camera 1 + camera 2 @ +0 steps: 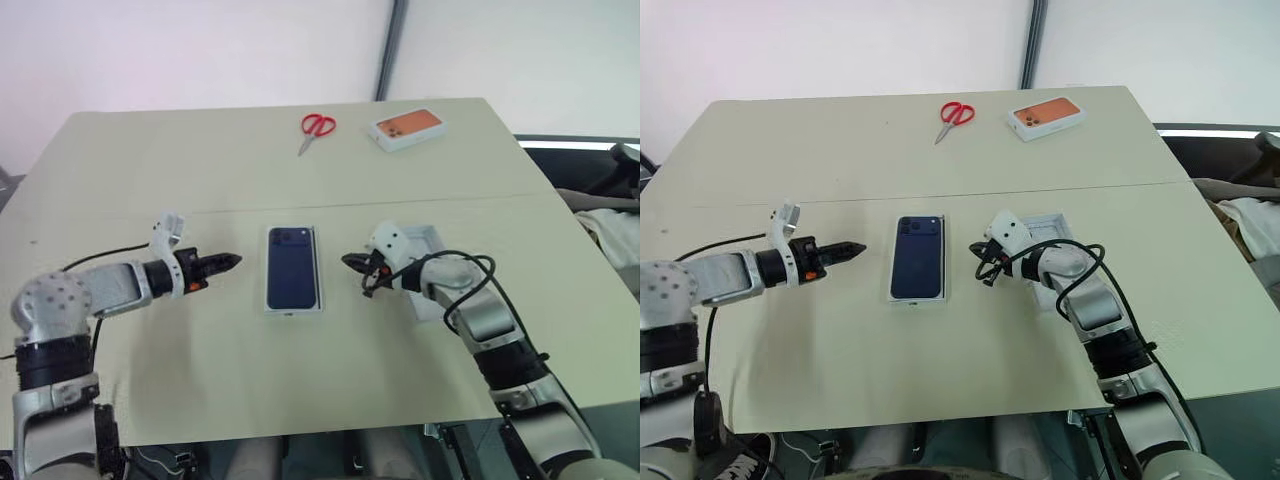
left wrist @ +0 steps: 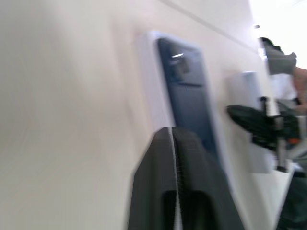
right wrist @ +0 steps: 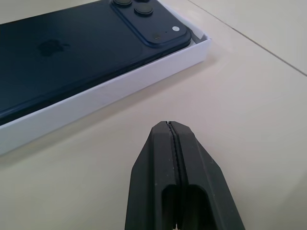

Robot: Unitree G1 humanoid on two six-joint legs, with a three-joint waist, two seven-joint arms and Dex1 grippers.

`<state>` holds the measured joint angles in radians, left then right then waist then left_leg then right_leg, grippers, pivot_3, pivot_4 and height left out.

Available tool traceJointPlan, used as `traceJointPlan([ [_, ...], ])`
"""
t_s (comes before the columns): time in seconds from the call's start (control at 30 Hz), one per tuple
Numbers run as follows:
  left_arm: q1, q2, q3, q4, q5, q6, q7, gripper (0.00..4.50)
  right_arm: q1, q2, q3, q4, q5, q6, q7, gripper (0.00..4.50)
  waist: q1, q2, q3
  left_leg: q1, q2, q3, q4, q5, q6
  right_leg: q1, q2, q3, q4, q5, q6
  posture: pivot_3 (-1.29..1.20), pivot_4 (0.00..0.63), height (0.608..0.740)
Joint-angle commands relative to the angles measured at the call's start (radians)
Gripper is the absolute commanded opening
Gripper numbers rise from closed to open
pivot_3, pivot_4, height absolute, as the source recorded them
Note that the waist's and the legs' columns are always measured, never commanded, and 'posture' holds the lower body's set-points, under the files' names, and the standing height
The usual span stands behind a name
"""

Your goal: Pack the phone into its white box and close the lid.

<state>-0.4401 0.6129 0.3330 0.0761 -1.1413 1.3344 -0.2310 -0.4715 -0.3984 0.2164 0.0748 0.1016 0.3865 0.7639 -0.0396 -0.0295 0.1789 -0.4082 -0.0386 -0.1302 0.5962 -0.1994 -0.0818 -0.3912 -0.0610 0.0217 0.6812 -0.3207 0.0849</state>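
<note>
Left pincer [image 1: 228, 262] pinched tight, empty, hovering off left side of white box [image 1: 293, 309], tips aimed at it. Phone [image 1: 292, 267] already lying face-down in that tray mid-counter [image 1: 200, 380], long axis running away from you, camera cluster at far end. Right pincer [image 1: 352, 262] also clamped together on nothing, just off tray's right side. Lid [image 1: 434, 240] sits behind right wrist, partly hidden. So your right arm looks way nearer for lid grab, you'd need to spread those fingers first.
</note>
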Motion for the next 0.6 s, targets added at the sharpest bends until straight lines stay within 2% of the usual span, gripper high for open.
traceJointPlan([
  [0.03,-0.001,-0.045,-0.037,-0.017,0.088,-0.093,-0.023,0.04,-0.006,0.01,0.013,-0.019,-0.031,-0.037,-0.029,0.0,0.003,0.0,0.0,0.0,0.0,0.0,0.0,0.0,0.0,0.0,0.0,0.0,0.0,0.0,0.0,0.0,0.15,0.74],
  [0.4,0.018,-0.198,-0.175,-0.06,0.197,-0.106,-0.07,0.04,0.013,0.026,0.037,-0.015,-0.063,-0.036,-0.038,0.0,0.01,0.0,0.0,0.0,-0.001,0.0,0.0,0.0,0.0,0.001,0.0,-0.001,0.0,0.0,0.0,0.0,0.15,0.74],
  [0.6,-0.016,-0.244,-0.205,-0.076,0.203,-0.074,-0.101,0.04,0.067,-0.03,0.018,-0.084,-0.03,0.008,0.03,0.0,0.029,0.0,0.0,0.0,-0.002,0.0,0.001,0.0,0.0,0.003,0.0,-0.003,0.0,0.0,0.0,0.0,0.15,0.74],
])
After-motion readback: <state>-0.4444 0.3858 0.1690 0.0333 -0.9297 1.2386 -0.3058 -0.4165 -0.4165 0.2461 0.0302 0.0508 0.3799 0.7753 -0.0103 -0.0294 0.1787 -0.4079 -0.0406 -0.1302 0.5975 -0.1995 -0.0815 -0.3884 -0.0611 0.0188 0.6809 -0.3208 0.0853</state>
